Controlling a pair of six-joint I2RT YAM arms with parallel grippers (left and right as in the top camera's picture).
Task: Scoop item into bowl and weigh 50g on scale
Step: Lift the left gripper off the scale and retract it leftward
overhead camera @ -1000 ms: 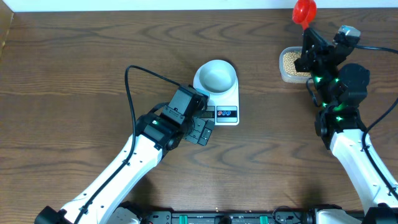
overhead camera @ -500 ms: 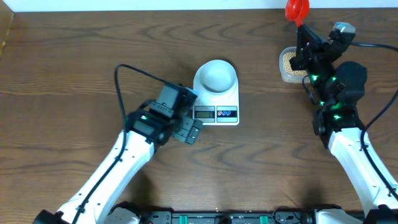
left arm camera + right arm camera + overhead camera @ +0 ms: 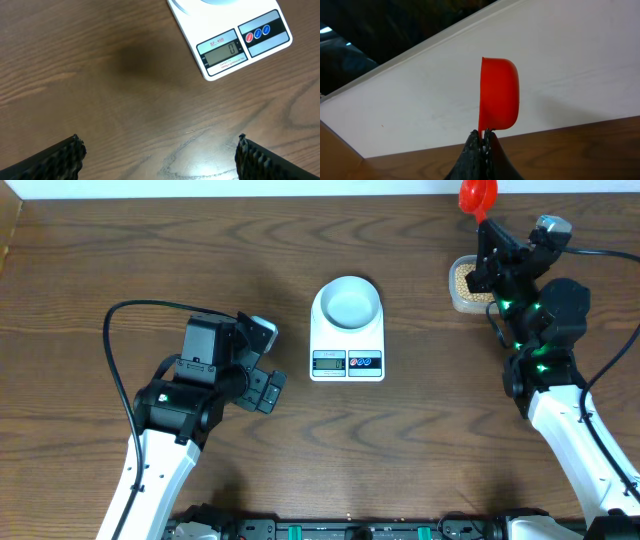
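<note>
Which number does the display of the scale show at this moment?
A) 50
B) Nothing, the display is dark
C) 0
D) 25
C: in the left wrist view the display on the front of the scale reads 0, and in the overhead view the bowl standing on it looks empty.

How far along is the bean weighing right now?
Done: the empty bowl sits on the scale, whose display reads 0. In hand: the right gripper holds the red scoop raised near the tub of beans. Remaining: scooping beans into the bowl up to 50 g.
</note>
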